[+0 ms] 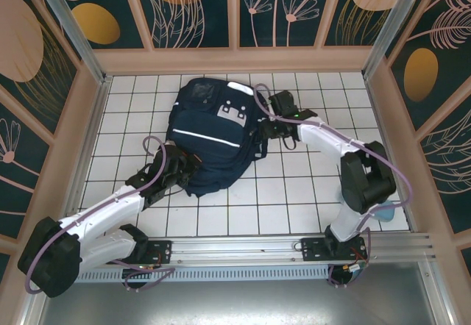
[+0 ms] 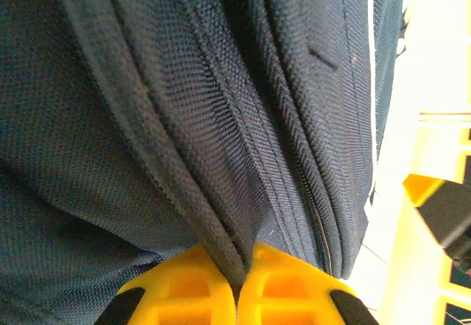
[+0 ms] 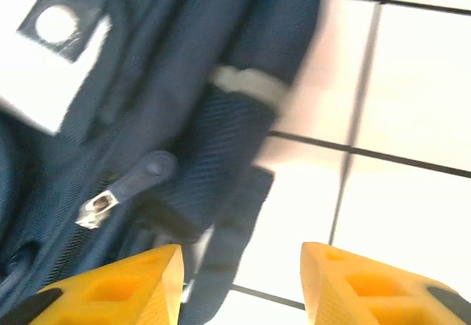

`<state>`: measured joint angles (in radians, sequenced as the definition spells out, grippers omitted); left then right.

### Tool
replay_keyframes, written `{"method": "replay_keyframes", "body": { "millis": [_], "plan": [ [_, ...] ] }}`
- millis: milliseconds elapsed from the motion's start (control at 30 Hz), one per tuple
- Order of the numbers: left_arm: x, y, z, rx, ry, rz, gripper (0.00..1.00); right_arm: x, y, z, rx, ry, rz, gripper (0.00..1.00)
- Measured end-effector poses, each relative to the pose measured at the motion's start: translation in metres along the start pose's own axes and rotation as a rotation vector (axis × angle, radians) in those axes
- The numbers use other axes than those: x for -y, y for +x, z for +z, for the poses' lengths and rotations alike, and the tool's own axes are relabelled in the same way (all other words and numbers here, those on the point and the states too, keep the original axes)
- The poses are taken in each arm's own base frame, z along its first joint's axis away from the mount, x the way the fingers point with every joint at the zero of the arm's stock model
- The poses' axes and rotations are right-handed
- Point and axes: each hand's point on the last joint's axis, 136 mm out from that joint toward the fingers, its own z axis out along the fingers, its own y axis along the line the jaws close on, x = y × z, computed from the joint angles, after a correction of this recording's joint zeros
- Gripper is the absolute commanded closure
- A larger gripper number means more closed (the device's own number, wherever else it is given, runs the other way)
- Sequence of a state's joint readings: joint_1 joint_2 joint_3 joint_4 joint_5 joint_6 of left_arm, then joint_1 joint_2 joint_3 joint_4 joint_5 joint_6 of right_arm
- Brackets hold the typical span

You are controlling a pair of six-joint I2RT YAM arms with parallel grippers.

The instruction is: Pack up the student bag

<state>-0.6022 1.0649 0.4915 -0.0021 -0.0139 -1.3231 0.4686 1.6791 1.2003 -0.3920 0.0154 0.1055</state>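
Student bag (image 1: 207, 157): navy woven fabric, thin white stripe, pale patches.

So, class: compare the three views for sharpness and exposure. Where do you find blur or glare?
Top external: sharp and evenly lit, student bag crisp. Left wrist: its weave in focus, right edge washed out bright. Right wrist: smeared blur over the zipper pull; white tiles overexposed.

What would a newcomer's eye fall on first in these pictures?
The navy student bag lies mid-table on white tiles. The left gripper pinches its near-left edge, while the right gripper stands open beside its right side, near a zipper pull.
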Motion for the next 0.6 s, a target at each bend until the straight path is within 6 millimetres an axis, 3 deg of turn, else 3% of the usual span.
{"method": "replay_keyframes", "body": {
  "millis": [67, 167, 300, 367, 467, 600],
  "plan": [
    [-0.001, -0.001, 0.0, 0.004, -0.012, 0.007, 1.0, 0.0, -0.005, -0.011, 0.022, -0.035, -0.011, 0.42],
    [-0.002, -0.004, -0.001, 0.015, -0.026, 0.015, 0.99, -0.022, -0.012, -0.026, 0.053, -0.145, -0.044, 0.39],
    [-0.006, -0.008, -0.003, 0.035, -0.062, 0.03, 0.58, -0.045, -0.012, -0.031, 0.05, -0.264, -0.047, 0.38],
    [-0.008, -0.011, -0.006, 0.05, -0.084, 0.048, 0.42, -0.051, -0.011, -0.032, 0.041, -0.3, -0.016, 0.39],
    [-0.007, -0.018, -0.013, 0.074, -0.111, 0.079, 0.36, -0.059, -0.012, -0.032, 0.031, -0.344, 0.058, 0.42],
    [0.006, -0.024, -0.024, 0.085, -0.113, 0.145, 0.36, -0.073, -0.012, -0.025, -0.005, -0.429, 0.168, 0.47]
  ]
}}
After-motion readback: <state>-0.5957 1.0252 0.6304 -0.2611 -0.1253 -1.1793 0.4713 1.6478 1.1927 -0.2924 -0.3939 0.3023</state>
